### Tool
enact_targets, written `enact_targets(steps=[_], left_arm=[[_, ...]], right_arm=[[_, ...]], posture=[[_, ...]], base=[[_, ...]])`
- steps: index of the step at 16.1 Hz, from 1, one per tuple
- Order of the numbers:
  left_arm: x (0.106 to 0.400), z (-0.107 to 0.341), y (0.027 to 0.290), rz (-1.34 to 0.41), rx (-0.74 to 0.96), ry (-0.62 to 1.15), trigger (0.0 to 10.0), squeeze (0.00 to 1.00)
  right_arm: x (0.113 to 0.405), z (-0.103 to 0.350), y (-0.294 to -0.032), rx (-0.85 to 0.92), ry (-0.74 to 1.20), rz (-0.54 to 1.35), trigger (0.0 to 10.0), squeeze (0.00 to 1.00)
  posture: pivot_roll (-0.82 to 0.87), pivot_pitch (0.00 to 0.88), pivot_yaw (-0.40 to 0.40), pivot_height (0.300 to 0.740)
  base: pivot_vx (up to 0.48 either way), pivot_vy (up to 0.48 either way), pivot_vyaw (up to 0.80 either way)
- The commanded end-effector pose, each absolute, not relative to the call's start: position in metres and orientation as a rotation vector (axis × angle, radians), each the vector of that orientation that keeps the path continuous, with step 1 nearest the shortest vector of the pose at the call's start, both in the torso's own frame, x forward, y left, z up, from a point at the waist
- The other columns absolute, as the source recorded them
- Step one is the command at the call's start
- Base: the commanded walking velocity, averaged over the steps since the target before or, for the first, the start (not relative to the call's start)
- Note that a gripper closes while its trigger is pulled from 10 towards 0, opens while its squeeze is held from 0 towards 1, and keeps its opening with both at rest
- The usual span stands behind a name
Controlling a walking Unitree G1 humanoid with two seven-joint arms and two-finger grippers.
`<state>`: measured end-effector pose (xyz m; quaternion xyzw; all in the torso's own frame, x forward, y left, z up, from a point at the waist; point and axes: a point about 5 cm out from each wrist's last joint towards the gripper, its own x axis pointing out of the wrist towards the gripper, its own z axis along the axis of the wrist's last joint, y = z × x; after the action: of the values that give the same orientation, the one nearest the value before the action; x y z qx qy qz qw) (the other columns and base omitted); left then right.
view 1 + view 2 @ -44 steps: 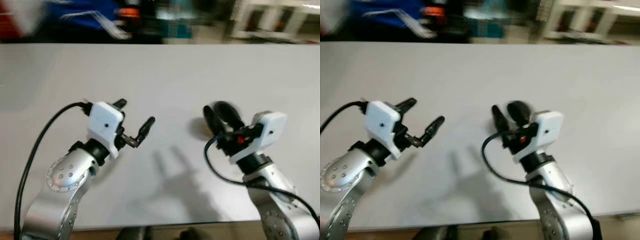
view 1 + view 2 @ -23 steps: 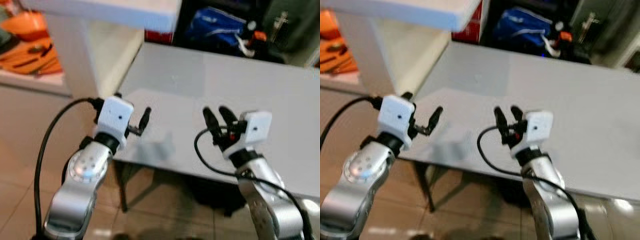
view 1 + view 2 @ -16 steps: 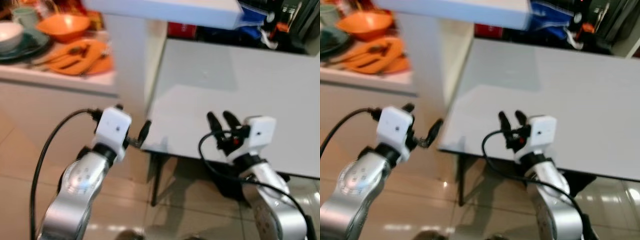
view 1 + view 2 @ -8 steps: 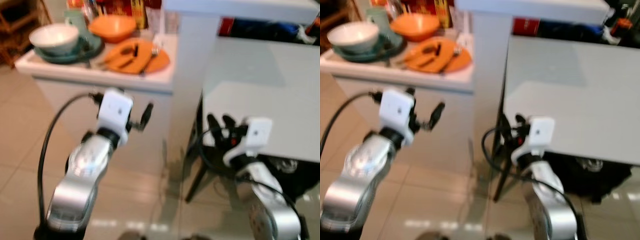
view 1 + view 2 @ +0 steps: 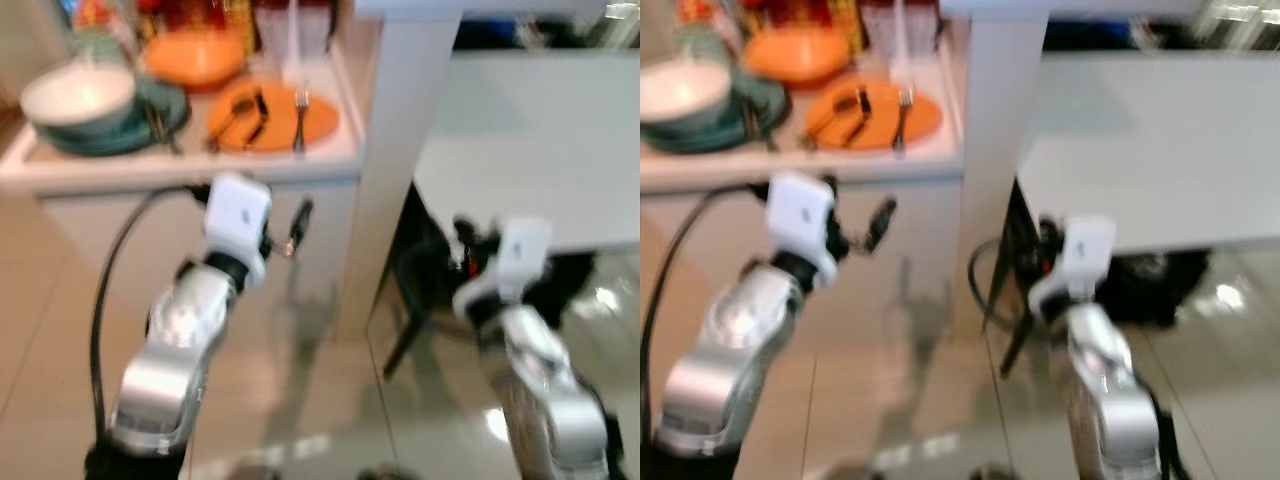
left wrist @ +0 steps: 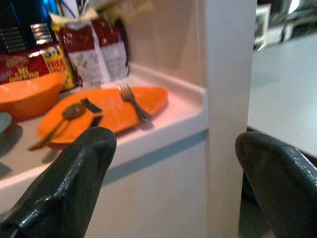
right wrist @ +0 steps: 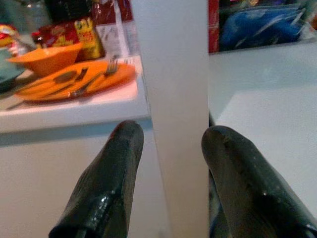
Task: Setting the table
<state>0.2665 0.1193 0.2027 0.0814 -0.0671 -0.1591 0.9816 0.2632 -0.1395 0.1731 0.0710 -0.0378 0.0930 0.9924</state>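
Note:
An orange plate (image 5: pixel 275 118) lies on a white counter (image 5: pixel 180 172), carrying a fork (image 5: pixel 300 105), a spoon and a dark-handled knife (image 6: pixel 91 113). Behind it stands an orange bowl (image 5: pixel 195 58), and to its left a white bowl (image 5: pixel 78 97) on a teal plate (image 5: pixel 115 137). The grey table (image 5: pixel 540 130) lies to the right. My left gripper (image 5: pixel 283 222) is open and held in front of the counter's edge, below the orange plate. My right gripper (image 7: pixel 171 134) is open at the table's near corner, facing a white pillar (image 5: pixel 400 130). Neither holds anything.
Red and yellow snack packets (image 6: pixel 96 52) stand at the back of the counter. The white pillar rises between counter and table. Dark table legs and cables (image 5: pixel 410 300) sit under the table. Shiny beige floor tiles (image 5: pixel 330 400) lie below.
The camera has swung left: the table has slid to the right of the picture and the counter with dishes has come into full view. Both grippers stay open and held out in front.

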Motion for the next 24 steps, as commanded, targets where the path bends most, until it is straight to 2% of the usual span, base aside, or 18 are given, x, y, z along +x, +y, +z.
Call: enact_targets(steps=[1,5,7,9,15,24], left_arm=[[0.262,0.207,0.127,-0.3,0.156,-0.145,10.0,0.0],[0.265,0.205,0.133,-0.302,0.231,-0.155,10.0,0.0],[0.265,0.211,0.127,-0.324,0.235,-0.178,10.0,0.0],[0.267,0.209,0.127,-0.337,0.284,-0.167,10.0,0.0],[0.266,0.214,0.127,-0.328,0.279,-0.184,10.0,0.0],[0.263,0.211,0.137,-0.335,0.309,-0.164,10.0,0.0]], right_arm=[[0.268,0.181,-0.138,0.124,-0.082,0.176,10.0,0.0],[0.274,0.196,-0.136,0.066,-0.159,0.173,10.0,0.0],[0.278,0.206,-0.135,0.096,-0.196,0.209,10.0,0.0],[0.281,0.203,-0.133,0.08,-0.184,0.226,10.0,0.0],[0.286,0.201,-0.134,0.084,-0.173,0.261,10.0,0.0],[0.286,0.201,-0.11,0.111,-0.176,0.364,10.0,0.0]], posture=[[0.08,0.073,-0.035,0.74],[0.07,0.078,-0.045,0.74],[0.08,0.069,-0.044,0.74],[0.07,0.068,-0.043,0.74],[0.1,0.062,-0.056,0.74],[0.1,0.052,-0.051,0.74]], base=[[0.0,0.0,0.0],[0.0,0.0,0.0],[0.401,0.0,0.0],[0.448,0.0,0.0],[0.453,0.0,0.0],[0.405,0.0,0.0]])
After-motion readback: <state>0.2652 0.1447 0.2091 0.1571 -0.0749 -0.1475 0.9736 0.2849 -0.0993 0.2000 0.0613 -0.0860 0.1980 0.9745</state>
